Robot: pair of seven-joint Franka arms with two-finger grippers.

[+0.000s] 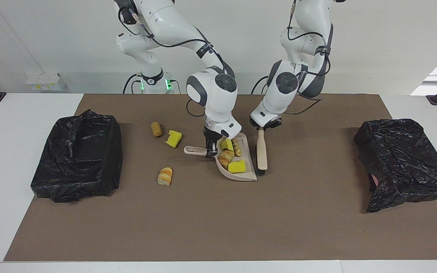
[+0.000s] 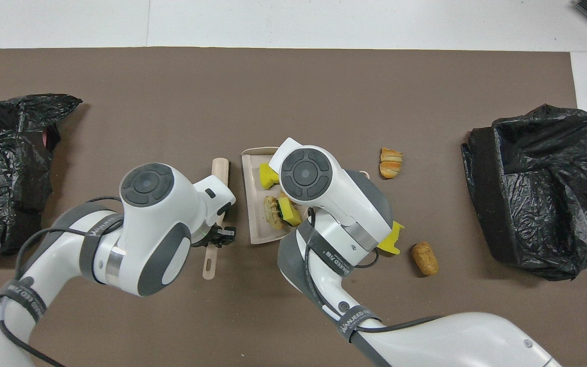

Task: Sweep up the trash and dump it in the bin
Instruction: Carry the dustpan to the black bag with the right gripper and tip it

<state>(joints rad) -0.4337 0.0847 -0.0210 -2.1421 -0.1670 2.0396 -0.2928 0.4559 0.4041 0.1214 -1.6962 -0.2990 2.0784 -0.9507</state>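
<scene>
So the right gripper [image 1: 211, 149] is clamped on the handle of the beige dustpan [image 1: 237, 175], which sits tilted on the brown mat [image 1: 218, 220] about mid-table. The left gripper [image 1: 266, 126] is closed tight around the handle end of the beige brush [image 1: 261, 153], and the brush lies just beside the dustpan's open edge, on the side toward the left arm's end of the table, bristle end pointing away from the robots.

Trash status: four pieces are in the dustpan. There's a yellow sponge chunk [image 1: 237, 166] near the pan's lip, a golden-brown bread lump [image 1: 225, 157] right beside it, another yellow chunk [image 1: 226, 144] nearer to the robots, and a tan scrap [image 1: 236, 147] next to that one.

Three pieces are loose on the mat, all toward the right arm's end from the dustpan: a golden-brown roll [image 1: 156, 129], a yellow sponge piece [image 1: 173, 138] just beside it, and a pale sliced bread lump [image 1: 165, 176] farther from the robots than those two.

Two bins lined with black bags sit at the ends of the mat, one black bin [image 1: 77, 155] at the right arm's end and another black bin [image 1: 404, 161] at the left arm's end, both well apart from the dustpan.
</scene>
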